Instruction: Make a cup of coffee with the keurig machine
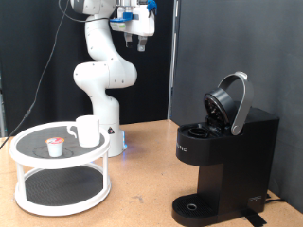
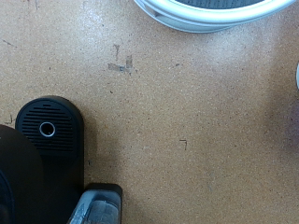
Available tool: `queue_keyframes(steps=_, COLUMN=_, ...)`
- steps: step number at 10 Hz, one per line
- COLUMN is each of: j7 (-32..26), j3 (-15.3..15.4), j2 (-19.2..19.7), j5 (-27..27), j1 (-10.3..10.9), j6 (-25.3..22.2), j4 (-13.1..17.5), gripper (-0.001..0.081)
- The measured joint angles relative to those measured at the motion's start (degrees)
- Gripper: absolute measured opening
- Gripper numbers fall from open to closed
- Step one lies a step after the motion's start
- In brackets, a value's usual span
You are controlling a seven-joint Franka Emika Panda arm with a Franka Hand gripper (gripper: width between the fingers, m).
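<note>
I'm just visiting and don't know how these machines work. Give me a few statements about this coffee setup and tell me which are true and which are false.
1. The lid of the coffee maker stands open. True.
2. The mug sits on the coffee maker's drip tray. False: it stands on the top shelf of the round white stand, at the exterior view's left.
3. The tool is raised high, holding nothing. True: it hangs near the exterior view's top.
4. A small pod with a red top lies beside the mug. True.
5. The stand is stacked on the coffee maker. False: both rest on the wooden table, apart.
</note>
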Motion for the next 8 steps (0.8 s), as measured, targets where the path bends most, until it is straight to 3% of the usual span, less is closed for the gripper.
queue_keyframes(steps=2, j7=-1.2, j3=-1.2, j2=0.0, j5=0.0, j1=-0.4, j6=-0.2, j4=0.0, gripper=0.0734)
queue_keyframes(steps=5, j7=-5.7, j3=-6.4, j2=0.0, j5=-1.2, j1=-2.3, j6=-0.8, j4=0.7, gripper=0.0734)
queue_keyframes(steps=8, j7=-10.1, j3=-10.6, j2=0.0, j5=-5.8, j1=-4.4, j6=-0.8, j4=1.4, gripper=0.0734)
